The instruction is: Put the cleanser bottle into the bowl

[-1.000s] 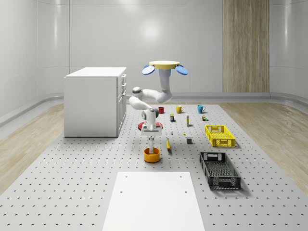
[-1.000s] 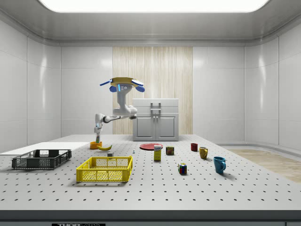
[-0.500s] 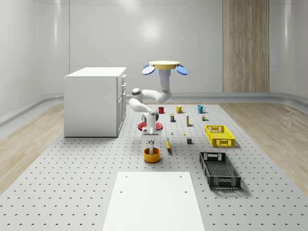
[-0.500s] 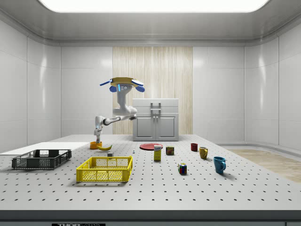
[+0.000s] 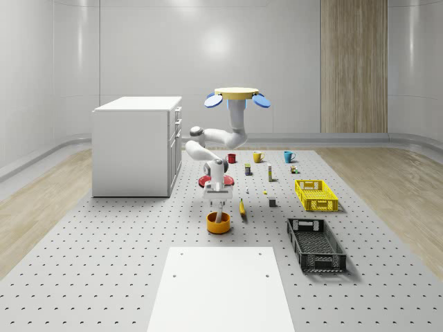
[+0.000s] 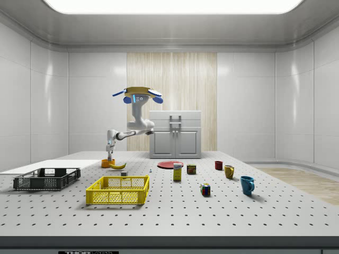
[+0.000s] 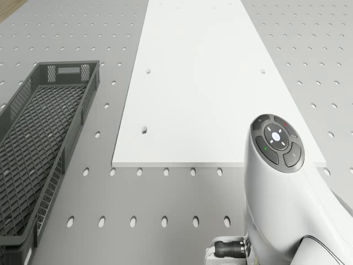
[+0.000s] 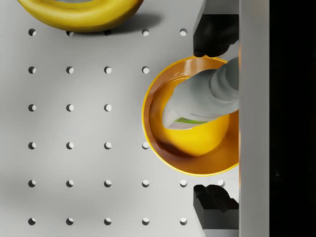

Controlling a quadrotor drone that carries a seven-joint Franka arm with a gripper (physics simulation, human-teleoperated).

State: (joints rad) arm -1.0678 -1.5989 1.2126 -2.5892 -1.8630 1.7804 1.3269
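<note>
While the drone hovered above the table, the gripper hung just over the bowl, fingers spread apart. Directly below it, the bottle lay tilted inside the bowl, a banana nearby.

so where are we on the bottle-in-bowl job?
Looks essentially done: in the wrist view the bottle leans inside the orange bowl, beside the banana. The gripper hangs directly above with both fingertips spread wide and clear of the bottle, so it is released. The drone hovers behind the bowl. Left: pull the arm away.
</note>
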